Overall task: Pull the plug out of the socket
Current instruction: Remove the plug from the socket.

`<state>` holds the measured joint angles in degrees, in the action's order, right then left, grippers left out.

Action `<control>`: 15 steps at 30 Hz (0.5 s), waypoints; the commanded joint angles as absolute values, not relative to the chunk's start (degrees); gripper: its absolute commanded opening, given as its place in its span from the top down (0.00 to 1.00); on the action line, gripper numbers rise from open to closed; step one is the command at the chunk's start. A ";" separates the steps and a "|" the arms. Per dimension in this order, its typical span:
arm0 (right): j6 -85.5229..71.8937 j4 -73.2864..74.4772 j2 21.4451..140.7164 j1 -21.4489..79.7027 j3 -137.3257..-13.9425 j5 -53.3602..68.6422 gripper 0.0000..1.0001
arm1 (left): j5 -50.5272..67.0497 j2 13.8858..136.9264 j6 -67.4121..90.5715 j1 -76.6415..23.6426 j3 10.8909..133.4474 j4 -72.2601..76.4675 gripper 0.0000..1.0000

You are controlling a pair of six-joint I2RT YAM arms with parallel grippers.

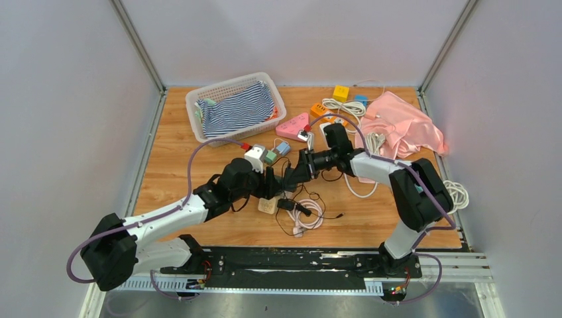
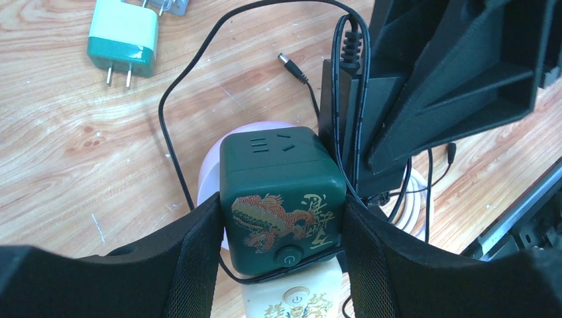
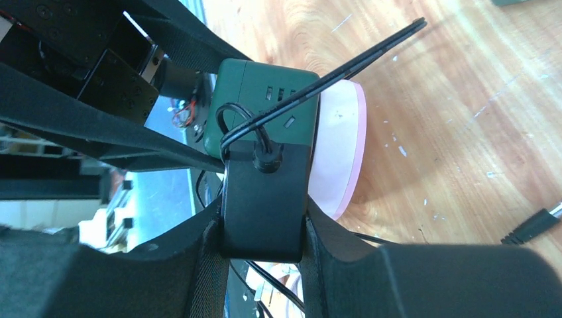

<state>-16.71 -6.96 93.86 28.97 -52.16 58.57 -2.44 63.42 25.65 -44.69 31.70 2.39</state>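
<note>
1. A white basket (image 1: 222, 86) holding a striped cloth (image 1: 238, 109) stands at the far left of the wooden table (image 1: 172, 165).
2. The left gripper (image 2: 281, 205) pinches the green cube socket (image 2: 281, 192), one finger pressed on each opposite side wall.
3. The socket is held up over mid-table near the front, above a pink round object (image 2: 212, 165), with a cream cube (image 2: 298, 301) just beside it.
4. The black plug (image 3: 265, 199) sits flush against one side face of the socket, with no gap showing between them. Its thin black cable (image 2: 175, 86) loops over the wood.
5. The right gripper (image 3: 265, 222) is clamped on the plug's body, a finger on either flank.
6. A pink cloth (image 1: 401, 122) lies crumpled at the far right.
</note>
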 commanded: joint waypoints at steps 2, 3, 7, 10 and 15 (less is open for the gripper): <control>-13.95 -9.09 100.53 24.61 -52.87 73.44 1.00 | -1.98 62.65 23.85 -43.54 30.15 -0.21 1.00; -14.39 -9.46 101.83 24.12 -52.97 74.08 1.00 | -1.80 62.41 23.73 -43.37 30.04 -0.23 1.00; -15.00 -8.97 103.20 24.26 -53.76 72.39 1.00 | -1.17 62.57 23.64 -43.24 30.05 -0.26 1.00; -13.30 -3.53 99.03 25.97 -54.73 61.95 1.00 | -0.69 63.87 23.80 -43.24 30.55 -0.26 1.00; -18.90 -11.10 90.09 30.35 -49.84 53.29 1.00 | -0.35 66.66 24.06 -43.24 32.10 -0.23 1.00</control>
<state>-17.37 -5.87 97.19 27.70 -52.29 62.46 0.05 64.07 25.06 -44.01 31.51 3.01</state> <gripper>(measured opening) 0.388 0.606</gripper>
